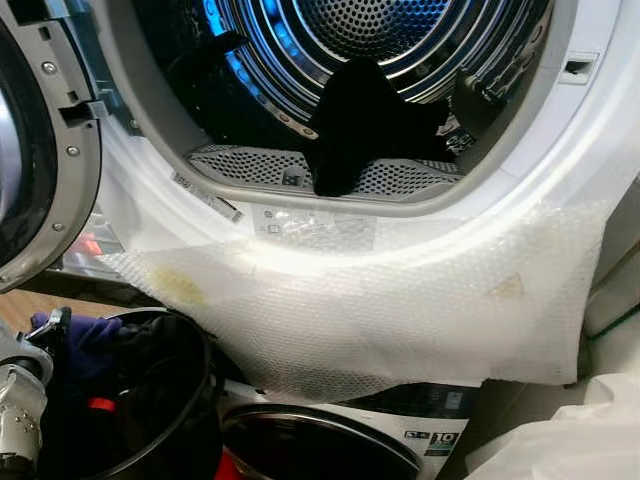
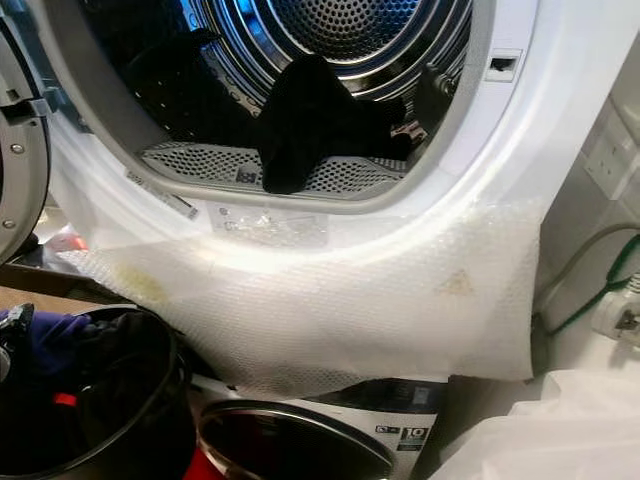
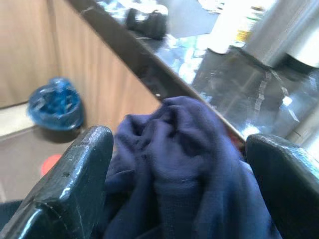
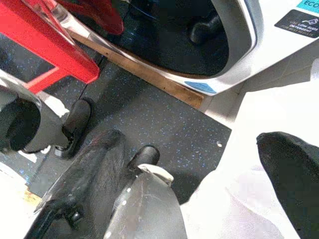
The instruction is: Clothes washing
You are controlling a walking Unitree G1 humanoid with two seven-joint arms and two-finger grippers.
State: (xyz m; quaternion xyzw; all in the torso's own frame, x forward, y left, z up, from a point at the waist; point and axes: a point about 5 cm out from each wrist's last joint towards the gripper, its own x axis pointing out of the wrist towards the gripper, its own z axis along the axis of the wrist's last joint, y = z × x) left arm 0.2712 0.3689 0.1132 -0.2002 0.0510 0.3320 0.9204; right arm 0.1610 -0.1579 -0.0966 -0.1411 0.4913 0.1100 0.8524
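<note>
At the top, the upper machine's drum (image 1: 400,40) stands open, and a black garment (image 1: 345,125) hangs over its lip, with more dark clothes behind. Low on the left, my left gripper (image 3: 179,194) is open around a bunched navy-blue garment (image 3: 184,159) at the rim of a black basket (image 1: 195,400); the same navy garment (image 1: 90,340) shows beside the wrist. My right gripper (image 4: 189,169) hangs low by the floor, open, with nothing between its fingers (image 4: 87,184).
A bubble-wrap sheet (image 1: 400,310) drapes below the drum opening. The upper machine's door (image 1: 45,170) is swung open to the left. Below is a lower machine's round door (image 1: 320,445). White sheeting (image 2: 560,430) lies at the lower right. A red frame (image 4: 50,45) stands on the dark floor.
</note>
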